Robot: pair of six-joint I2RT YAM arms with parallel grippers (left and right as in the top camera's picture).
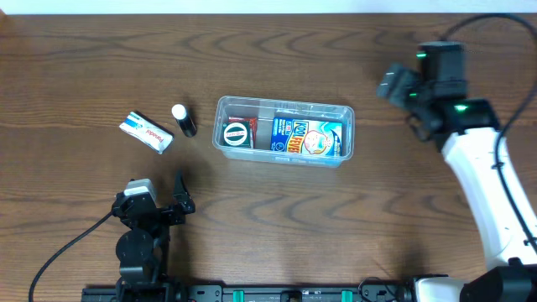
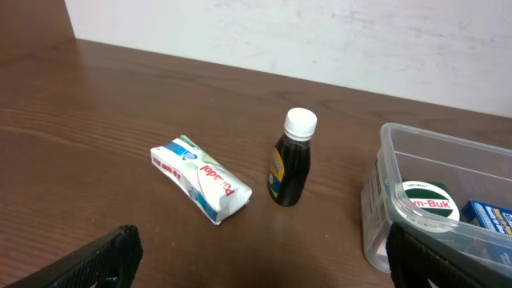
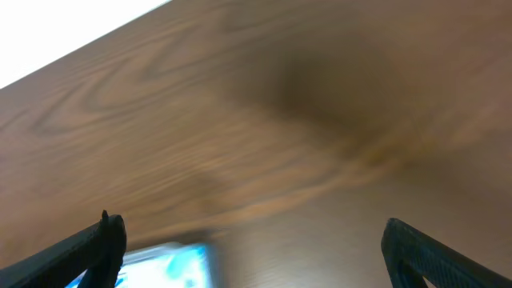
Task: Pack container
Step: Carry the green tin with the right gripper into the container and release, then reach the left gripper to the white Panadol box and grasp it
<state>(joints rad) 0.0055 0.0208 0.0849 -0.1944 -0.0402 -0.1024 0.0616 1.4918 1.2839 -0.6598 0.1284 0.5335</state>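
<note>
The clear plastic container point(image 1: 284, 130) sits mid-table, holding a blue packet point(image 1: 307, 138), a round white-lidded tin point(image 1: 237, 133) and a red item. In the left wrist view the container's point(image 2: 392, 160) corner shows at the right with the tin point(image 2: 426, 202) inside. A white packet point(image 1: 146, 131) and a small dark bottle with a white cap point(image 1: 184, 120) lie on the table left of it, also seen in the left wrist view as the packet point(image 2: 202, 178) and the bottle point(image 2: 291, 160). My left gripper point(image 1: 168, 205) is open and empty, near the front edge. My right gripper point(image 1: 394, 84) is open and empty, right of the container.
The wooden table's far edge meets a white wall point(image 2: 320, 32). The right arm point(image 1: 487, 184) reaches over the table's right side. The right wrist view is blurred; a bluish object point(image 3: 172, 264) shows at its lower left.
</note>
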